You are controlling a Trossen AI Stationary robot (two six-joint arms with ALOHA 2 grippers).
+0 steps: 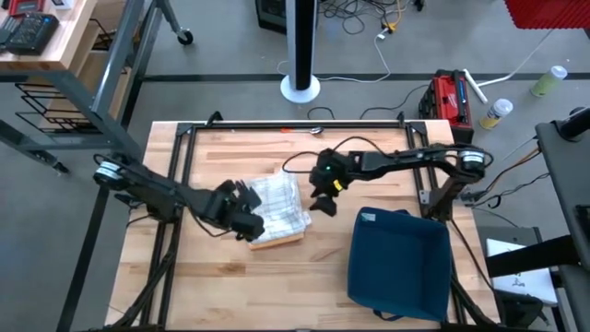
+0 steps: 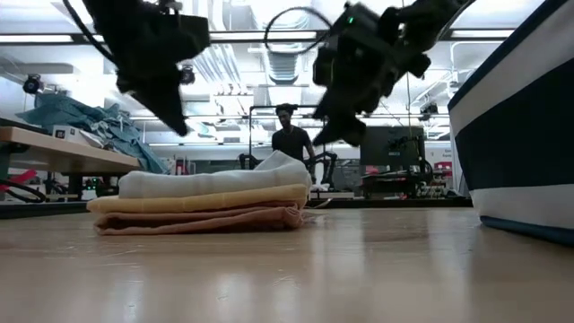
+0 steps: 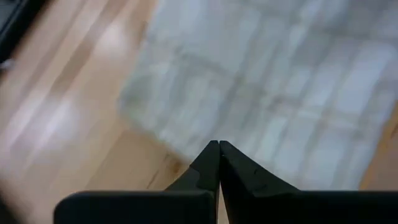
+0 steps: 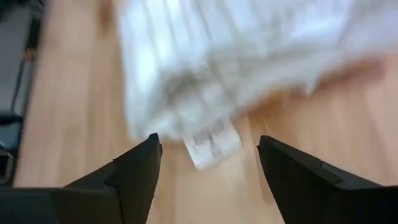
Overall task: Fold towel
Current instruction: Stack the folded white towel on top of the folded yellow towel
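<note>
right gripper (image 4: 208,149) released above white towel (image 1: 277,207); left gripper (image 3: 219,146) clenched, empty.

A workshop: toolbox (image 1: 449,96), cables on concrete floor, workbenches behind.

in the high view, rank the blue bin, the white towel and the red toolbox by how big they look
1. blue bin, clearly the largest.
2. white towel, on top of the folded stack.
3. red toolbox, on the floor beyond the table; it lies farther from the overhead camera, so its small look is partly distance.
</note>
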